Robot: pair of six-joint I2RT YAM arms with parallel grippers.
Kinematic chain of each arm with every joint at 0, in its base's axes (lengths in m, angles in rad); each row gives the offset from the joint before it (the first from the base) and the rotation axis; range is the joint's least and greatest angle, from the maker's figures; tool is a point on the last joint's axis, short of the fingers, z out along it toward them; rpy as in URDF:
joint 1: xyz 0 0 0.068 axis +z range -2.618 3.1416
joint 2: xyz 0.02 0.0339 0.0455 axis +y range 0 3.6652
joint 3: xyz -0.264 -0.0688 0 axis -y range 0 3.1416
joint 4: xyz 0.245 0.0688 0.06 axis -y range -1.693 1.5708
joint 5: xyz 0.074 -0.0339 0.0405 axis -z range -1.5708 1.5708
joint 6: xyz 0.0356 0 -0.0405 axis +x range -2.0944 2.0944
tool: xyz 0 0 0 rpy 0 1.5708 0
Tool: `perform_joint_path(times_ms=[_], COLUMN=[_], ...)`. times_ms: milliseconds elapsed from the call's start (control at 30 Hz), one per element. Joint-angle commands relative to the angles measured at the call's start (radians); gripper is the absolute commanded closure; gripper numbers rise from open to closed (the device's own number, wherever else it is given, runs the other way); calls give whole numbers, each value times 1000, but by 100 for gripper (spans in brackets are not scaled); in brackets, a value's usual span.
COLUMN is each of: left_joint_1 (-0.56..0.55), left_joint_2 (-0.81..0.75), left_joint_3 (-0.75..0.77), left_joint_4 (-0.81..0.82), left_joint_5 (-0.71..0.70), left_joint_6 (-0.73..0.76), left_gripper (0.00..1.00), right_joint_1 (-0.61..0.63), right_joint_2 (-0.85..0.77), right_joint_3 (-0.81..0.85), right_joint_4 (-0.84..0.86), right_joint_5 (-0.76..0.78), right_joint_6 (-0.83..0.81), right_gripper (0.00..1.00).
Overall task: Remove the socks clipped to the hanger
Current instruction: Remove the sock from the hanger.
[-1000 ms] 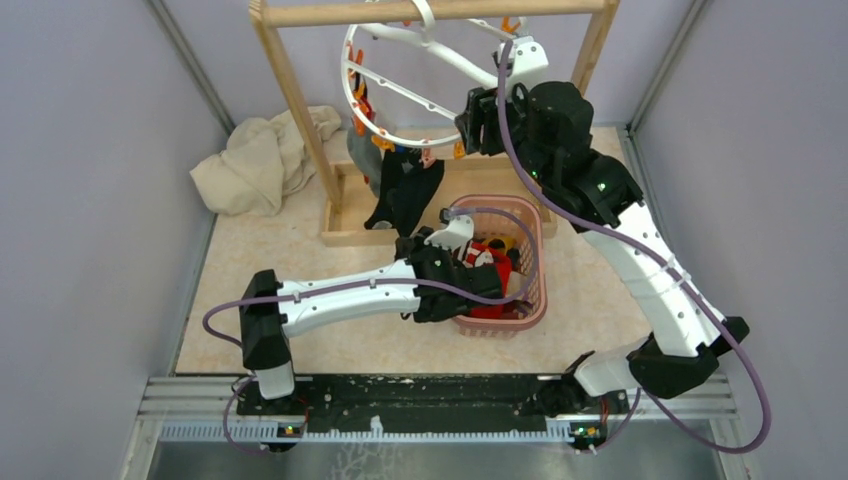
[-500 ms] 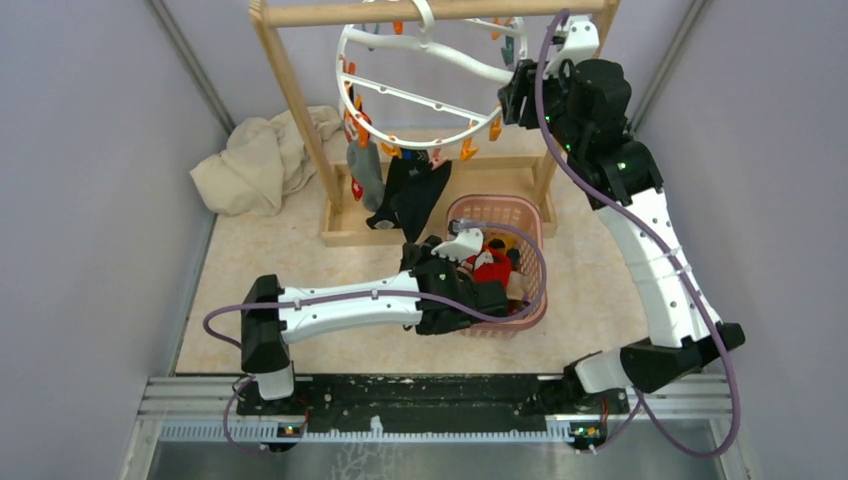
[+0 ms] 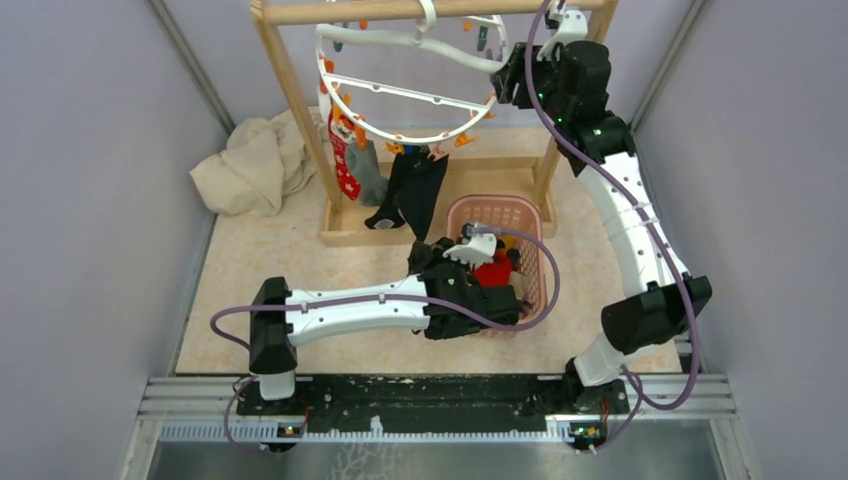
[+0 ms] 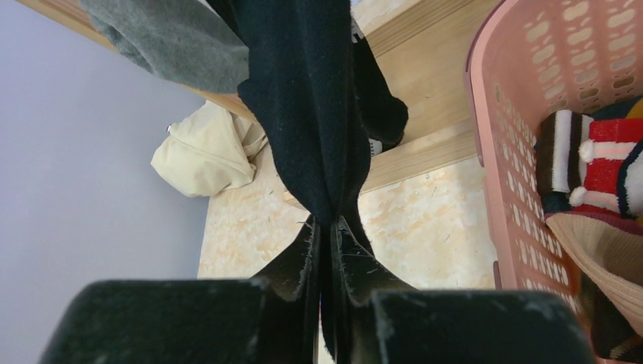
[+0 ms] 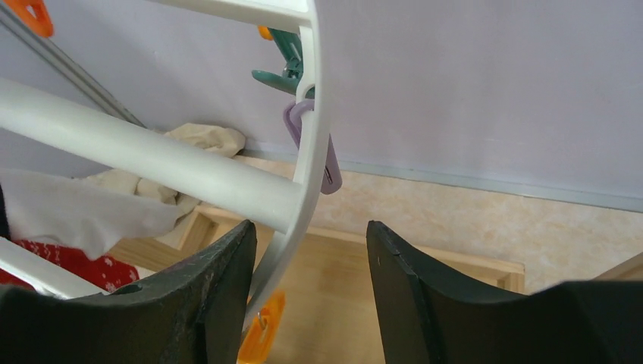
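The white ring hanger (image 3: 410,95) hangs from the wooden rack's top bar. A red patterned sock (image 3: 345,172), a grey sock (image 3: 368,178) and a black sock (image 3: 415,190) hang clipped at its near-left rim. My left gripper (image 3: 425,258) is below them, shut on the black sock's lower end (image 4: 311,114), fingertips pinched together (image 4: 327,243). My right gripper (image 3: 500,85) is open at the ring's right side. The rim (image 5: 311,152) passes between its jaws, close to the left finger (image 5: 220,288). Purple (image 5: 327,163), teal (image 5: 284,68) and orange (image 5: 258,334) clips dangle empty there.
A pink lattice basket (image 3: 540,250) with several socks stands right of my left wrist; its wall shows in the left wrist view (image 4: 500,152). The rack's base (image 3: 345,235) and posts (image 3: 290,90) surround the hanger. A cream cloth (image 3: 255,160) lies at the back left.
My right gripper moved toward the rack's top right corner. The hanger swung left, bringing the red sock into view. My left wrist slid a little right, alongside the basket.
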Motion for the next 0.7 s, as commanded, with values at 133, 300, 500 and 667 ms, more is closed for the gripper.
perform_joint_path(times_ms=[133, 300, 500, 667], left_joint_1=[-14, -15, -20, -21], left_joint_2=[30, 45, 44, 56], left_joint_3=[62, 82, 78, 77], left_joint_4=[-14, -14, -15, -16], left_joint_5=[-42, -47, -48, -50], left_joint_6=[17, 21, 23, 25], left_gripper=[89, 89, 90, 90], right_joint_1=[-65, -98, -150, -150], right_joint_2=[0, 6, -14, -92], right_joint_3=[31, 31, 32, -7], right_joint_4=[197, 270, 329, 341], right_joint_5=[-15, -6, -60, -88], right_joint_6=[34, 49, 73, 72], right_gripper=[44, 43, 40, 33])
